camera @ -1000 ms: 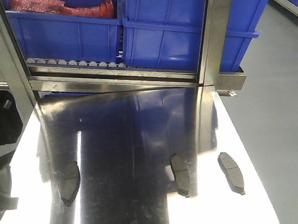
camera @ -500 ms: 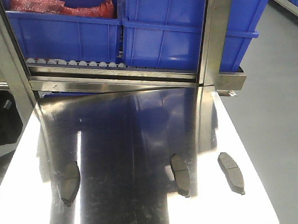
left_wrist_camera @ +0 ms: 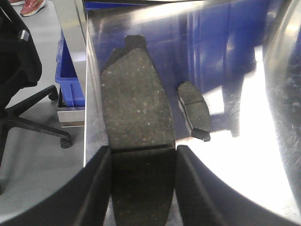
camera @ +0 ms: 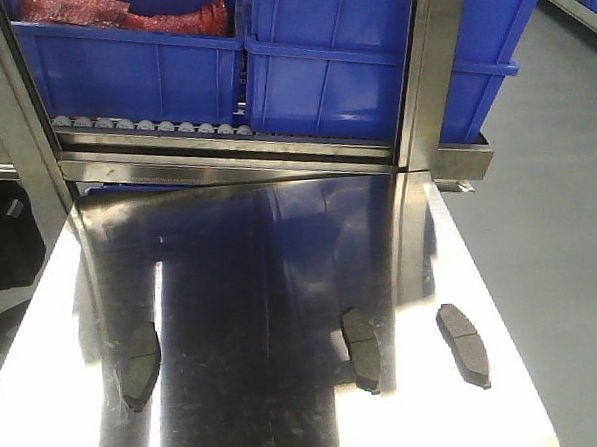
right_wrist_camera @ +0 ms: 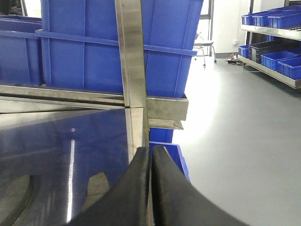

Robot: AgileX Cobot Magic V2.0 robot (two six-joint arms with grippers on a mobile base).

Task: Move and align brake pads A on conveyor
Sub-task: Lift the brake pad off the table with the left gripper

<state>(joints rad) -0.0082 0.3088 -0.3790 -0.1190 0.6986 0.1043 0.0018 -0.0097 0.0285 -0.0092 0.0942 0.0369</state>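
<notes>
On the steel tabletop, front view: counted three of the brake pads A lying flat and well apart, namely left pad, middle pad and right pad, each with its long axis running roughly away from the camera. Found no arm, no gripper and no conveyor here. Noted blue bins on the rack behind, above a roller rail.

From the left wrist: found the left gripper closed on a fourth pad, with black fingers bearing on both long edges by its groove and most of its length sticking out ahead. Lifted clear of the steel, not resting on it. Placed at the table's edge, with an office chair and floor beyond. Noted another pad flat on the steel just beside, not touching, likely one of the three.

From the right wrist: found the right gripper fully closed, fingertips pressed together, holding nothing, facing a steel upright and the bins.

Judged step in hand: carrying one pad, with three not yet fetched. Found no conveyor in any view. To follow, by judgement: bring the fourth pad over the belt, set it flat and square to the belt's edge — then open the idle gripper for the nearest pad
</notes>
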